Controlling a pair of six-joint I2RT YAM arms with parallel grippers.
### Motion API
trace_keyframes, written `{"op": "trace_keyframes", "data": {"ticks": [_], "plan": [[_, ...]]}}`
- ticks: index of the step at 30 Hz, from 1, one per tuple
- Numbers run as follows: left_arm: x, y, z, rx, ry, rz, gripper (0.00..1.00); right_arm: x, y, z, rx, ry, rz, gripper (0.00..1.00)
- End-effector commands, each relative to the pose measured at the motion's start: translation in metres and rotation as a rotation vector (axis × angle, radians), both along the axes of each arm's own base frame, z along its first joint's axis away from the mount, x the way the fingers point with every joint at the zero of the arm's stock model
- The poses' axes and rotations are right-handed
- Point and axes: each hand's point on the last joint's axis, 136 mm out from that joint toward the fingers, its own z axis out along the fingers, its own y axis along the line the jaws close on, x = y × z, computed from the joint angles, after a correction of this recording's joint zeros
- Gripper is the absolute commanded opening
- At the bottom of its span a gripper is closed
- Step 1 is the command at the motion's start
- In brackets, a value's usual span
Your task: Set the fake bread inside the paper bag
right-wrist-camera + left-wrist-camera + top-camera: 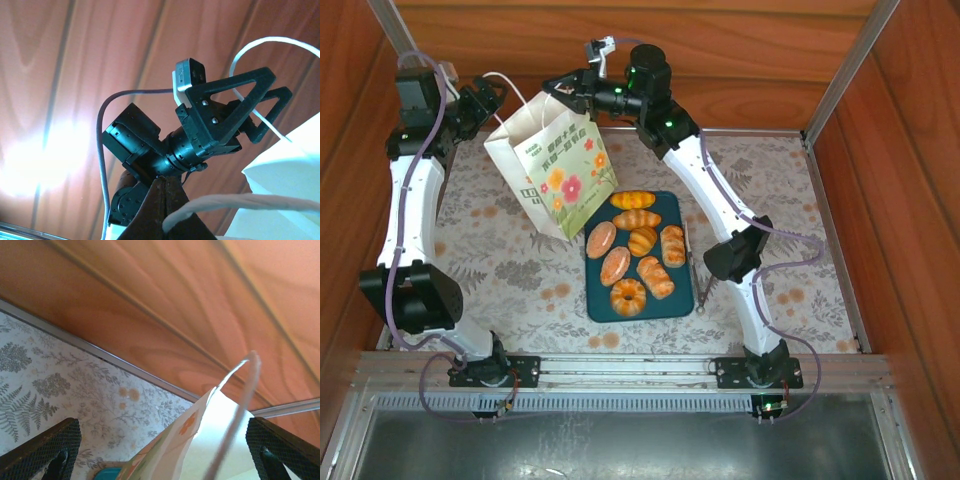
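Observation:
The white paper bag [558, 178] with its flower print stands tilted at the back left of the table. My right gripper [558, 88] is shut on one of its white cord handles [240, 202], which runs out from between the closed fingers. My left gripper [488, 100] is open at the bag's other top edge. In the left wrist view the bag's rim [220, 440] and a cord loop [242, 400] sit between its wide-apart fingers [50, 452]. Several pieces of fake bread [642, 240], one a ring doughnut [628, 296], lie on the teal tray [598, 305].
Wooden walls [740, 60] close in the back and both sides. The tray sits mid-table on a floral cloth [500, 270], right in front of the bag. A metal rail [620, 368] with both arm bases runs along the near edge. The right arm's elbow [735, 250] hangs beside the tray.

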Motion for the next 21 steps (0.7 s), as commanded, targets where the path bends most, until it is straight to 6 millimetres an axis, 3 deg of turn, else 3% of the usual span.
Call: {"op": "trace_keyframes", "data": {"ticks": [1, 7, 15, 18, 21], "plan": [[0.007, 0.006, 0.015, -0.003, -0.046, 0.011, 0.89, -0.023, -0.003, 0.024, 0.04, -0.047, 0.05, 0.0], [0.012, 0.006, 0.021, -0.014, -0.067, 0.014, 0.76, -0.024, 0.001, 0.019, 0.03, -0.039, 0.061, 0.0], [0.01, 0.011, 0.022, -0.036, -0.082, 0.031, 0.27, -0.022, 0.006, 0.006, 0.013, -0.018, 0.082, 0.0], [0.004, 0.018, 0.027, -0.04, -0.095, 0.052, 0.12, -0.024, 0.007, 0.0, 0.0, -0.011, 0.098, 0.0], [-0.005, 0.027, 0.035, -0.036, -0.113, 0.087, 0.03, -0.025, 0.007, -0.007, -0.016, -0.006, 0.112, 0.0]]}}
